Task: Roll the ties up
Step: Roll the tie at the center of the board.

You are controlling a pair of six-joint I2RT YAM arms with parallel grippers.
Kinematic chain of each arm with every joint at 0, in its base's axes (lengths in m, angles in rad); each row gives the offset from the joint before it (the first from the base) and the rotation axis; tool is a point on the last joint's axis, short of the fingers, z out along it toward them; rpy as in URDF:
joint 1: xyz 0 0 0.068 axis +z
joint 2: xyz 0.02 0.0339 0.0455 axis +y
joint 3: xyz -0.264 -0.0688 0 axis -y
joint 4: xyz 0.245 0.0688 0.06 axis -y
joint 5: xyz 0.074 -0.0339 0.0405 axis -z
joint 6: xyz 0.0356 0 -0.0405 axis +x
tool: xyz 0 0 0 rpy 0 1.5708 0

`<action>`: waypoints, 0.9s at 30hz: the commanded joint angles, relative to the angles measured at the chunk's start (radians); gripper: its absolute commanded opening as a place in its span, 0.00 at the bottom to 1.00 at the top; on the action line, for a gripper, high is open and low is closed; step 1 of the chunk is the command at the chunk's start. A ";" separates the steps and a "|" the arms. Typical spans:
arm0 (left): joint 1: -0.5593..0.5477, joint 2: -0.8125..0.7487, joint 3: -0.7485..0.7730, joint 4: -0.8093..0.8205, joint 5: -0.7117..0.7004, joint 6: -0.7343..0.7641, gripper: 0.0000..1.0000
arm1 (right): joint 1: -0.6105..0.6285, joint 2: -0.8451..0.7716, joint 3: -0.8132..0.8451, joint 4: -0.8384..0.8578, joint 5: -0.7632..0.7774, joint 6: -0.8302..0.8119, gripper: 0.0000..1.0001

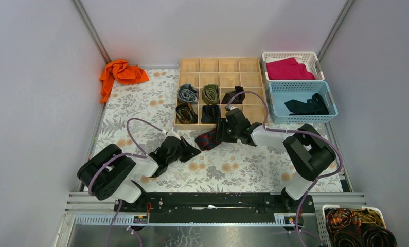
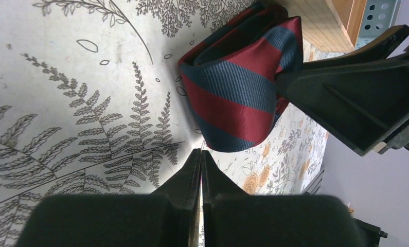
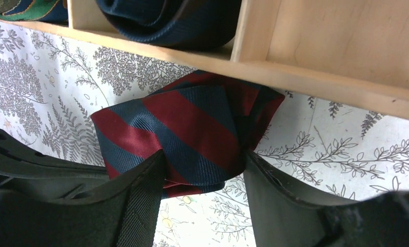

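Observation:
A navy tie with red diagonal stripes (image 1: pixel 207 139) (image 2: pixel 238 87) (image 3: pixel 187 128), rolled into a coil, sits just in front of the wooden organizer (image 1: pixel 228 65) (image 3: pixel 315 82). My right gripper (image 1: pixel 218 135) (image 3: pixel 205 164) is closing on this coil, one finger at each side. My left gripper (image 1: pixel 190 150) (image 2: pixel 201 154) is shut and empty, its tips a little short of the coil's near end. Rolled ties fill organizer compartments: grey-blue (image 1: pixel 188 93), olive (image 1: pixel 210 93), black (image 1: pixel 234 96), brown (image 1: pixel 185 113) and another black one (image 1: pixel 210 113).
An orange cloth (image 1: pixel 121 73) lies at the back left of the floral mat. A white basket (image 1: pixel 315 64) holds a magenta cloth; the blue basket (image 1: pixel 274 103) beside the organizer holds a black tie (image 1: pixel 307 106). A bin of rolled ties sits near right.

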 commanded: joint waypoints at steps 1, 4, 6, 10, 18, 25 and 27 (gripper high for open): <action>-0.004 0.023 0.019 0.071 0.018 0.020 0.06 | -0.027 0.041 0.003 0.016 -0.015 0.002 0.60; -0.005 0.015 0.018 0.065 0.021 0.019 0.06 | -0.031 0.048 0.002 0.022 -0.008 0.004 0.59; -0.007 0.000 0.017 0.061 0.031 0.014 0.06 | -0.032 0.055 0.009 0.019 -0.003 0.006 0.59; -0.056 -0.090 0.033 -0.020 0.001 0.016 0.07 | -0.033 0.071 0.019 0.017 -0.020 0.005 0.59; -0.273 -0.075 0.166 -0.112 -0.131 0.001 0.10 | -0.032 -0.009 -0.016 0.054 -0.058 0.009 0.65; -0.284 0.242 0.282 0.009 -0.087 -0.035 0.05 | -0.032 -0.034 -0.021 0.037 -0.073 -0.002 0.65; -0.285 0.268 0.297 -0.004 -0.107 -0.040 0.05 | -0.032 -0.041 -0.020 0.034 -0.073 -0.006 0.64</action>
